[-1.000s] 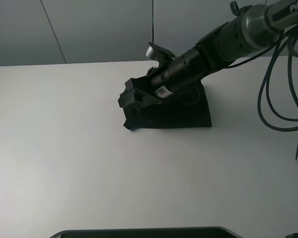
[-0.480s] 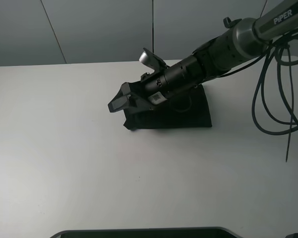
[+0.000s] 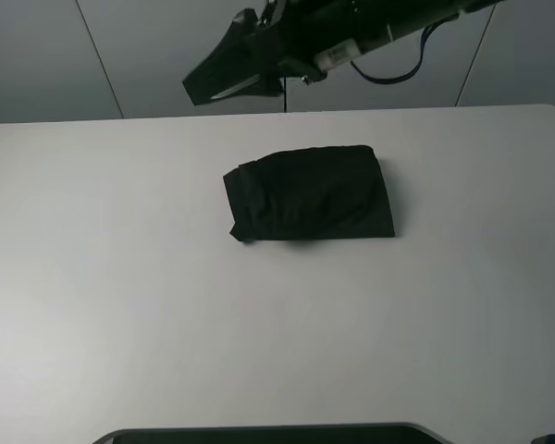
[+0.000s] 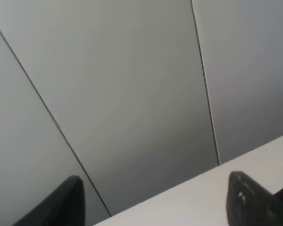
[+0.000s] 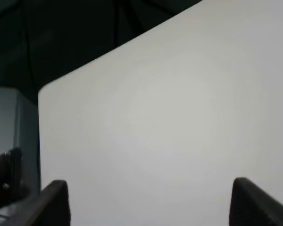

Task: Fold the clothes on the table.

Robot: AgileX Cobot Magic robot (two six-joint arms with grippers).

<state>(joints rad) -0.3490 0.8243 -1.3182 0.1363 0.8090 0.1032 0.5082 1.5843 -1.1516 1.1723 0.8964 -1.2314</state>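
Clothes [image 3: 310,194] lie folded (plain black) on table [image 3: 120,277].

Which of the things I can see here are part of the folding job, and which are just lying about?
Part of the job:
- black cotton T-shirt, lying folded in a compact bundle
- large white smooth table under it
- right end effector, open, raised clear of the shirt

Just there:
- grey wall panels behind
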